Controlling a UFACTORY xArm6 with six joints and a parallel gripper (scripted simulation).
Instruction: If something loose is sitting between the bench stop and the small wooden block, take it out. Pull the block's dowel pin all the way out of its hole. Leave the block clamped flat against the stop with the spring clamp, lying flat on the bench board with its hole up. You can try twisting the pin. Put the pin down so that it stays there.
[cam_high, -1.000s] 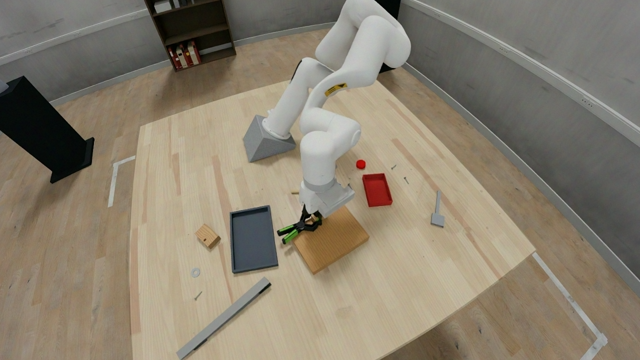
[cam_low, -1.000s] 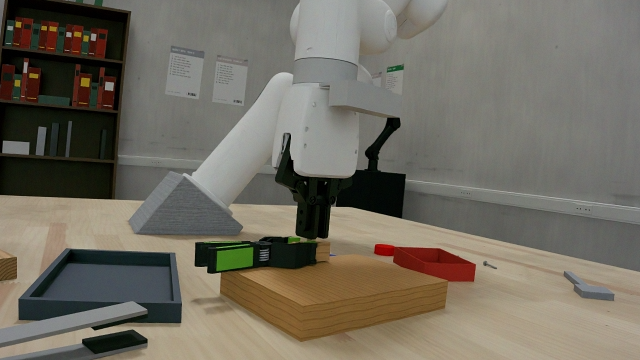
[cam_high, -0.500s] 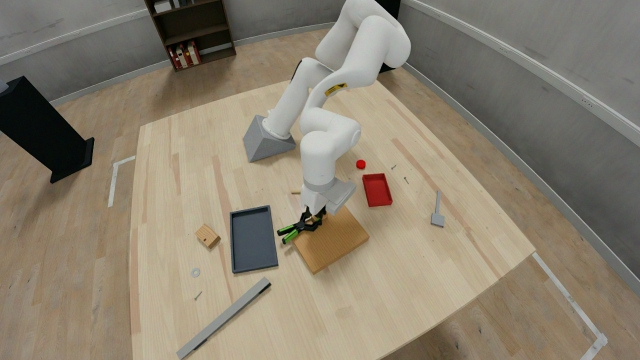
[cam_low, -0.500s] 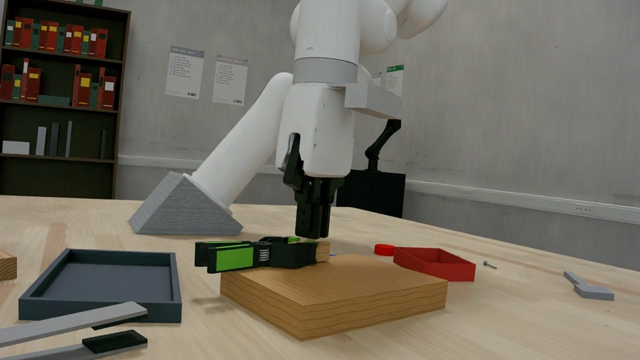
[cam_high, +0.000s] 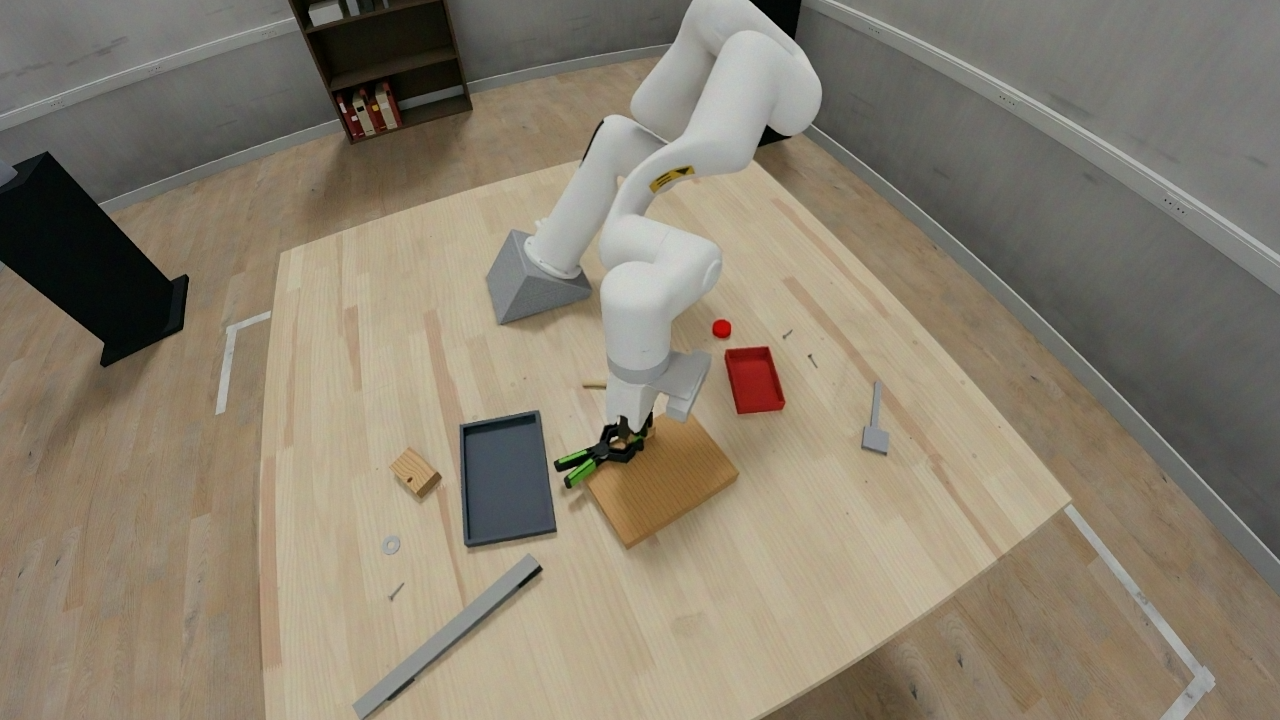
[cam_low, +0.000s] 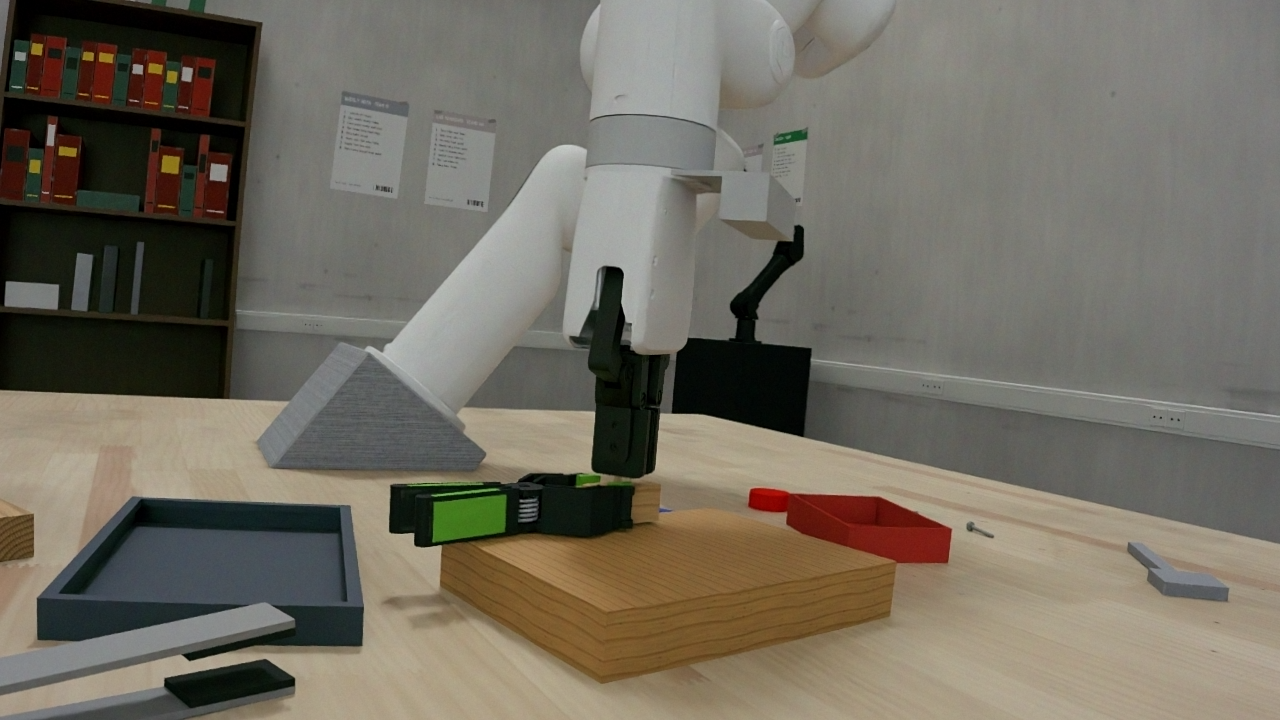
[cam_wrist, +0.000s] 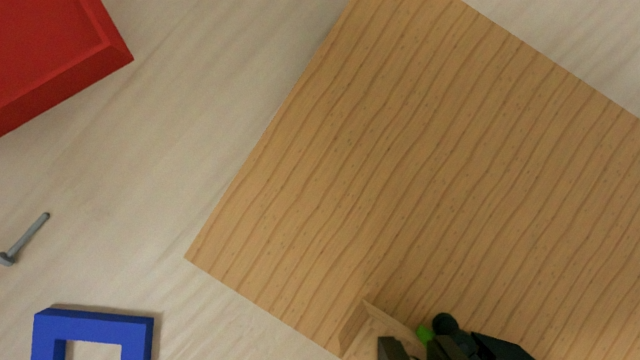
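The bench board (cam_high: 662, 479) lies on the table, and the small wooden block (cam_low: 642, 501) lies flat at its far left edge. The black and green spring clamp (cam_low: 510, 512) grips the block, its handles sticking out past the board's edge. My gripper (cam_low: 623, 470) points straight down onto the top of the block and is shut on the dowel pin, which is hidden between the fingers. The wrist view shows the board (cam_wrist: 440, 175), a corner of the block (cam_wrist: 370, 330) and a clamp jaw (cam_wrist: 460, 342). I cannot make out the bench stop.
A grey tray (cam_high: 505, 477) lies left of the board, with a spare wooden block (cam_high: 415, 471) beyond it. A red tray (cam_high: 753, 379) and a red cap (cam_high: 721, 328) are to the right. A long grey bar (cam_high: 447, 635), a washer (cam_high: 395, 546) and loose screws lie around.
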